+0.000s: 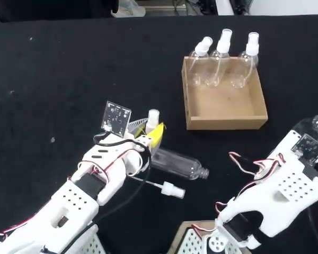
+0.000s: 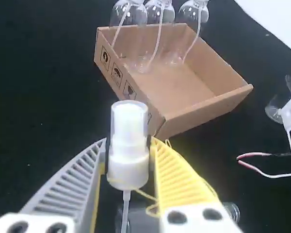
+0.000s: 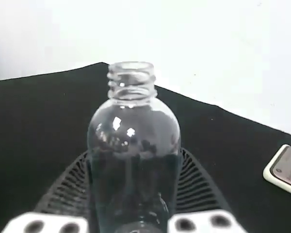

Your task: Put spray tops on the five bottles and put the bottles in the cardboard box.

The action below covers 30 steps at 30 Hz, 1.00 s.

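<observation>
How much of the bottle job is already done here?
Done: three capped bottles sit in the cardboard box. In hand: the left pincer grips a spray top; the right pincer grips an uncapped bottle. Left: join those two, cap the lying bottle with the loose spray top beside it, box both.

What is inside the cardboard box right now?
Three clear bottles with spray tops, side by side, leaning on the far wall of the cardboard box. The floor in front of them is bare.
</observation>
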Motion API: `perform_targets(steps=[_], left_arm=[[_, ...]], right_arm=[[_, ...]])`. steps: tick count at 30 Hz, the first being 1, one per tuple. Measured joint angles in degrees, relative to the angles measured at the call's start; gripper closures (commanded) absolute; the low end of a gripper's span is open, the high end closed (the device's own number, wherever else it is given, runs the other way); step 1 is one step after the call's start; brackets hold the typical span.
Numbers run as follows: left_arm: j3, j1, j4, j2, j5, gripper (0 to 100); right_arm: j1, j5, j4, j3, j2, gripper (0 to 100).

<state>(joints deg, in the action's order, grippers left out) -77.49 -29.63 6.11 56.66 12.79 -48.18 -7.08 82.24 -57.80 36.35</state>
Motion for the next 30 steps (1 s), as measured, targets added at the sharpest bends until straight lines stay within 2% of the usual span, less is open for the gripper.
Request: perform_targets(steps=[6, 10, 15, 17, 22, 30], left_arm=[[-0.79, 0.00, 0.00, 0.09, 0.00, 97], [-1.32, 0.00, 0.00, 0.18, 0.00, 97], [-1.32, 0.00, 0.00, 0.18, 0.00, 97], [-1.32, 0.00, 0.00, 0.18, 0.00, 97], [-1.32, 0.00, 0.00, 0.18, 0.00, 97], [-1.32, 2.46, 0.00, 0.18, 0.00, 97]], right_arm=[[0.53, 0.00, 7.82, -6.68, 0.09, 82.5], [1.14, 0.00, 8.88, -8.18, 0.09, 81.6], [1.41, 0.00, 8.88, -9.76, 0.26, 72.3], [1.32, 0.00, 8.88, -9.58, 0.35, 75.2], [1.32, -0.18, 8.88, -9.85, 0.35, 92.7], [1.23, -0.18, 8.88, -9.85, 0.35, 82.1]])
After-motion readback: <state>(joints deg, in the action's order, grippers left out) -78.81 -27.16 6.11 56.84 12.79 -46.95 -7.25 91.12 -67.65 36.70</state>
